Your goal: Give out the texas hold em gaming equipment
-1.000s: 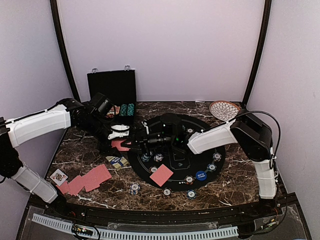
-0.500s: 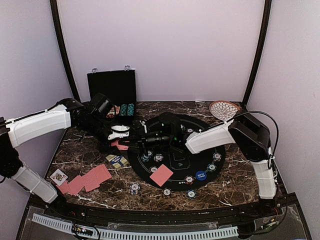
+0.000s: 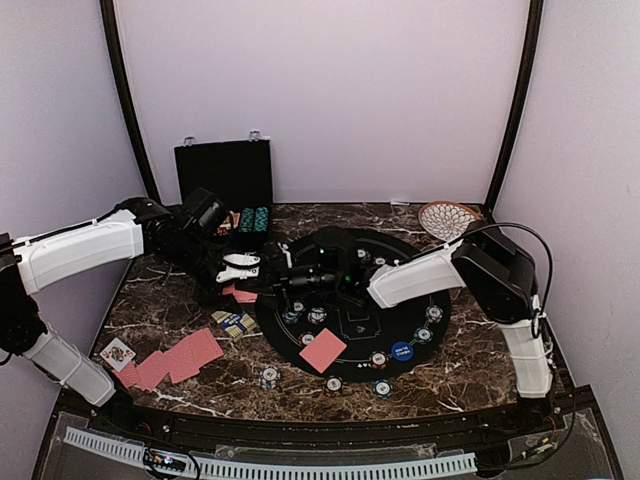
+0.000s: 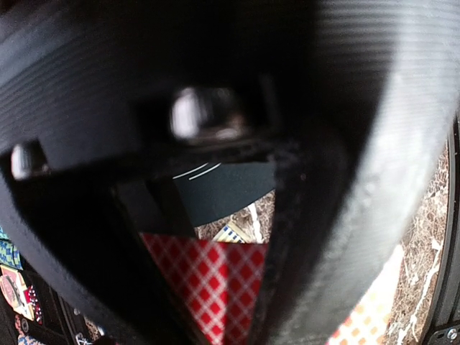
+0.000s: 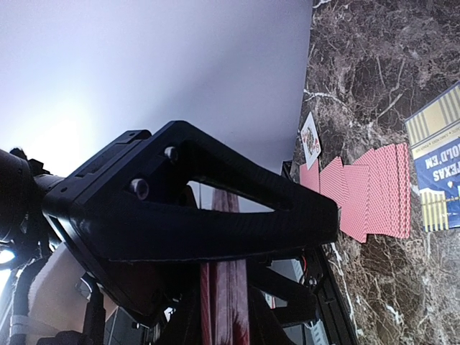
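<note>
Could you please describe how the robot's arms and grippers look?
The left arm and right arm share white shells on their long links and bulky black joint housings. A thin black cable loops over the right arm's elbow. The left gripper and right gripper are black; a white piece sits behind the left one.

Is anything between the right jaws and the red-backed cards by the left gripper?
Nothing visible. In the right wrist view the red-backed cards sit edge-on directly in front of the right gripper, which meets the left gripper at the black mat's left edge.
</note>
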Controlling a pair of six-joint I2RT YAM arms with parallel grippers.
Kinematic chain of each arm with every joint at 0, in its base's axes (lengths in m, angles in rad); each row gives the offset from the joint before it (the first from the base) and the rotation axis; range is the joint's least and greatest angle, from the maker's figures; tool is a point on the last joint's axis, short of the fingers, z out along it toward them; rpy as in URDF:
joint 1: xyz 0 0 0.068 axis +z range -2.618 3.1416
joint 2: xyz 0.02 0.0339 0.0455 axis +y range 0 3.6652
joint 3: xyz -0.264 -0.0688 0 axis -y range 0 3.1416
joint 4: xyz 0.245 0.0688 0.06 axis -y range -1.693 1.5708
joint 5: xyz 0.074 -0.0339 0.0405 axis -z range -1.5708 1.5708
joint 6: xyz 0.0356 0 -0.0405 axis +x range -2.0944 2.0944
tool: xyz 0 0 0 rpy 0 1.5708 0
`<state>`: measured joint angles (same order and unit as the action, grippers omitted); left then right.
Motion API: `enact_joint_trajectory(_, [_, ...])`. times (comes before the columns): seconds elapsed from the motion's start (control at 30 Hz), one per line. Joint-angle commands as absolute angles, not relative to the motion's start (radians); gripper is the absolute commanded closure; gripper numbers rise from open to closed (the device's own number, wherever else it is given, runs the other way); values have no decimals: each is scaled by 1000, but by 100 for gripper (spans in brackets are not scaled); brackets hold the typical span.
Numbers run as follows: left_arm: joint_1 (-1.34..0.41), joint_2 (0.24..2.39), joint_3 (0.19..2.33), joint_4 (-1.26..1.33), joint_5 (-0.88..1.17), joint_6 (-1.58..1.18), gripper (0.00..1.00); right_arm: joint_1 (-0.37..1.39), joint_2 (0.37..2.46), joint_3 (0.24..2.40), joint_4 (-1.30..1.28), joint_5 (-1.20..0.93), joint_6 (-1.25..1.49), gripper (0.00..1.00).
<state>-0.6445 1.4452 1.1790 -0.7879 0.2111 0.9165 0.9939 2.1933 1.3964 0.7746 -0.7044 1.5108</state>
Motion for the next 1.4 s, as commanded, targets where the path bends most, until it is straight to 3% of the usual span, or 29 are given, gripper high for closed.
enact_joint_trajectory(0.0, [-652, 1443, 1174, -812, 205, 930, 47, 983, 2138, 1376, 671, -675, 1428, 81])
enact_joint_trajectory(0.6, [-652, 1449, 1181, -826, 202, 911, 46, 965, 2060, 1260, 640, -671, 1386, 88])
enact_joint_trajectory(1.13, [-652, 1454, 1198, -832, 233, 877, 43, 985, 2135, 1365, 655, -679, 1413, 75])
enact_joint_trajectory(1.27, [-652, 1452, 1194, -825, 229, 874, 42, 992, 2162, 1395, 647, -683, 1418, 75])
enact_joint_trajectory(1.37, [-650, 1450, 1195, -822, 230, 871, 41, 986, 2154, 1366, 632, -673, 1408, 81])
